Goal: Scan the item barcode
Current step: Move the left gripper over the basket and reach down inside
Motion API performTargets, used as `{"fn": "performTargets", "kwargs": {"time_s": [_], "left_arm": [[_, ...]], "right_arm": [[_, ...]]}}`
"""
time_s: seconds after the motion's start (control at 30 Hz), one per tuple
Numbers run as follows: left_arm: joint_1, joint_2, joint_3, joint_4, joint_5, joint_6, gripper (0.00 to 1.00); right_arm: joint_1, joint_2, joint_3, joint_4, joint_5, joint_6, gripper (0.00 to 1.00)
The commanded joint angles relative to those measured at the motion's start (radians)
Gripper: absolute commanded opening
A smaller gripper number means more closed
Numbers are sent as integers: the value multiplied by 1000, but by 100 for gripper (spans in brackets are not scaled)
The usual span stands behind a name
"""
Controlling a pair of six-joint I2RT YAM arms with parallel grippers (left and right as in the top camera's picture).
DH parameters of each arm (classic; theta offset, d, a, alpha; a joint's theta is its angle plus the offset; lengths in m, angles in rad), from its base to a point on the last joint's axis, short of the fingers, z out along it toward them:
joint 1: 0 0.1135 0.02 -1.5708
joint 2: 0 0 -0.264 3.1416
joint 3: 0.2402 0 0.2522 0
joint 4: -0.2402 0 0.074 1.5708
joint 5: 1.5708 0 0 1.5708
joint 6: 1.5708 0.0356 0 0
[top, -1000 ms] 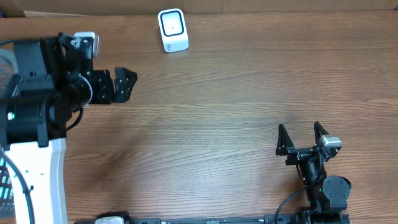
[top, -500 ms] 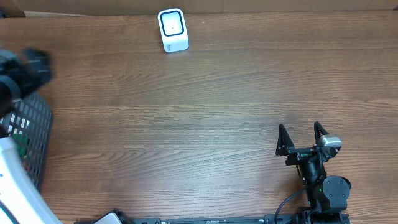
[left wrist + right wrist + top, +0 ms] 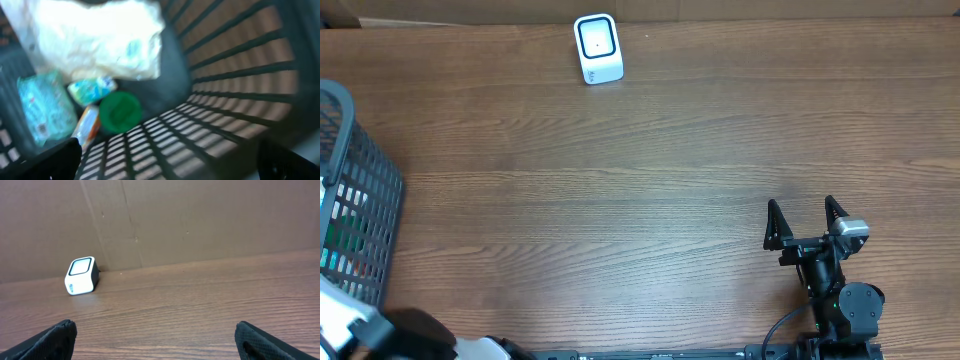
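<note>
The white barcode scanner stands at the table's far edge; the right wrist view shows the scanner far off to the left. In the left wrist view my left gripper is open above the inside of a dark wire basket, with nothing between its fingers. Several items lie in the basket: a white bag, a teal packet, a green round lid and an orange packet. The view is blurred. My right gripper rests open and empty at the near right.
The basket stands at the table's left edge. A white part of the left arm shows at the lower left corner. A cardboard wall rises behind the scanner.
The left arm has swung from the upper left of the table off toward the lower left, uncovering the basket. The right arm has not moved.
</note>
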Motion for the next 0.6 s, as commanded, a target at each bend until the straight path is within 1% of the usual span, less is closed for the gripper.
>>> {"fn": "performTargets", "kwargs": {"time_s": [0.0, 0.2, 0.27, 0.4, 0.57], "left_arm": [[10, 64, 16, -24, -82, 0, 100], [31, 167, 16, -64, -82, 37, 100], [32, 198, 15, -75, -87, 58, 98], [32, 249, 14, -85, -155, 47, 98], [29, 286, -12, -65, -144, 47, 98]], "right_arm": [[4, -11, -12, 5, 9, -1, 100], [4, -11, -12, 5, 8, -1, 100], [4, -11, -12, 5, 9, -1, 100], [4, -11, -12, 5, 8, -1, 100], [4, -11, -12, 5, 8, -1, 100]]}}
